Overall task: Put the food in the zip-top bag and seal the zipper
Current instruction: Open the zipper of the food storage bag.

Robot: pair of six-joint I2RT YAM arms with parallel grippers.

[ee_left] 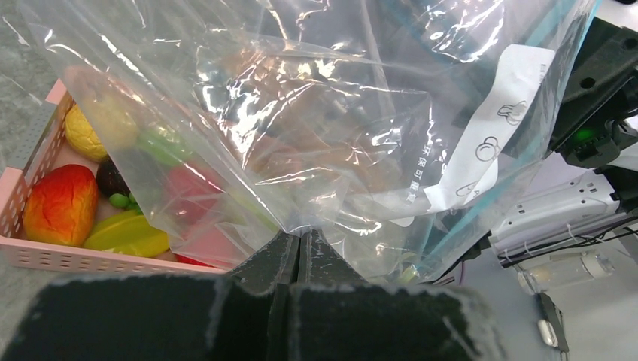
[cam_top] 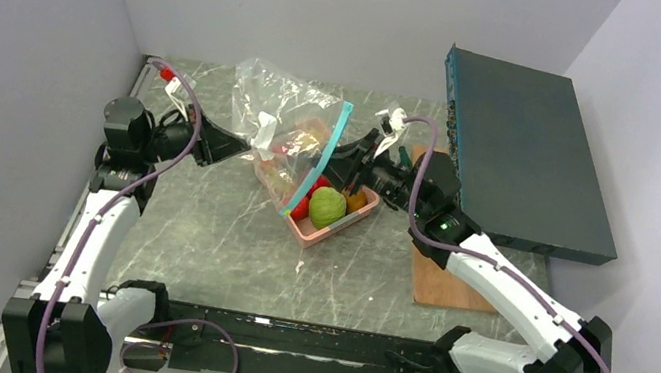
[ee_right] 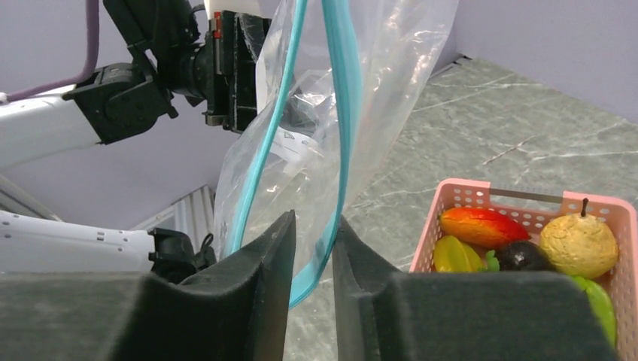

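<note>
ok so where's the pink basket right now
In the top view the pink basket sits mid-table between the two arms, partly under the lifted clear bag, with the wooden board just to its right.

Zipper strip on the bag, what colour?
Teal-blue zipper; the right wrist view shows it best.

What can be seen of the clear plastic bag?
The bag is thin, clear, crinkled plastic with a teal zipper strip and a white printed label. It hangs near the pink basket. The left gripper pinches its film with shut jaws; the strip runs between the open jaws of the right gripper.
</note>
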